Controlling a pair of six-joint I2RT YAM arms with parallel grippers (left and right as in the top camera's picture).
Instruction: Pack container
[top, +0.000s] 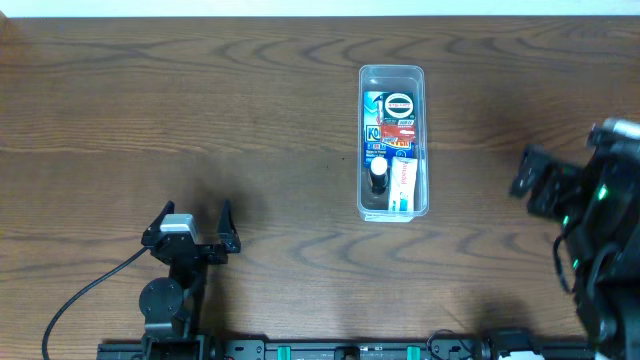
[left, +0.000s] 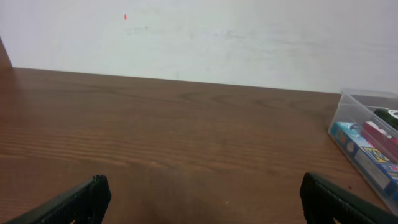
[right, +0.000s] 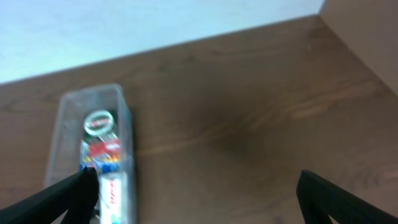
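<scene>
Overhead: container (top: 392, 70) stands on the bench (top: 250, 120), right of centre and toward the far edge, with its long axis running away from the arms. It is upright with an open top.

Contents, far end to near end:
- round lid (top: 399, 104), white and dark, at the far end
- printed box (top: 372, 128), blue and red, beside and under the lid
- bottle (top: 378, 172), small, white cap
- white pack (top: 401, 188) with red and teal print, just beside the bottle at the near end

Stacking order cannot be resolved.

Left arm (top: 178, 262): at the near edge of the bench, left of centre, well apart from the container. Left jaws are spread wide with nothing between them. The left wrist view shows the fingers (left: 78, 200) at the lower corners with bare bench between. The container (left: 364, 94) enters only at the right edge of that view, printed box visible through its side. A pale wall (left: 199, 37) rises behind the bench. A black cable (top: 90, 290) trails from this arm toward the lower left.

Right arm (top: 592, 215): at the right edge of the bench, to the right of the container and apart from it, blurred in the overhead view. Right jaws are released, wide and empty. The right wrist view shows the fingertips (right: 68, 194) at the lower corners and the container (right: 60, 134) at left. One fingertip overlaps the container's near end in that picture. Contact cannot be told there, and the overhead view shows them apart.
</scene>
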